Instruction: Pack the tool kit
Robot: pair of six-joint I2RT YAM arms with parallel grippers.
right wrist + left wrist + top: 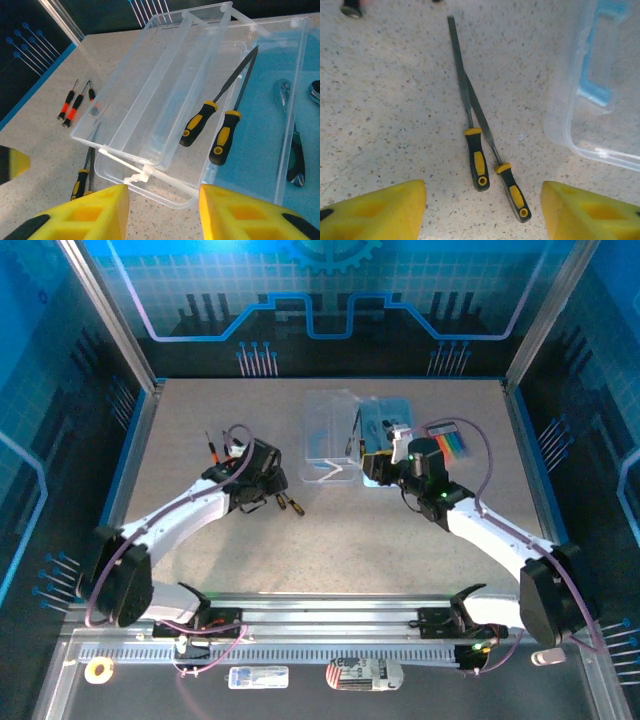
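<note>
Speckled beige bench point(400, 540) enclosed by blue-lit panel walls point(200, 300). Left gripper point(482, 202), jaws spread, hovers above two files point(476, 162). Right gripper point(162, 200), jaws spread, faces the clear case point(150, 100).

Clear case point(580, 115) cropped at right edge, dark object point(351, 9) blurred, cut off at top

Likely robot lab cell: metal frame point(112, 318), blue panels point(200, 285), speckled table point(380, 550).

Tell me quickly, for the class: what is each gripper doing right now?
Left gripper: open, above two files, holding nothing.
Right gripper: open, at the clear case's near edge, holding nothing.
</note>
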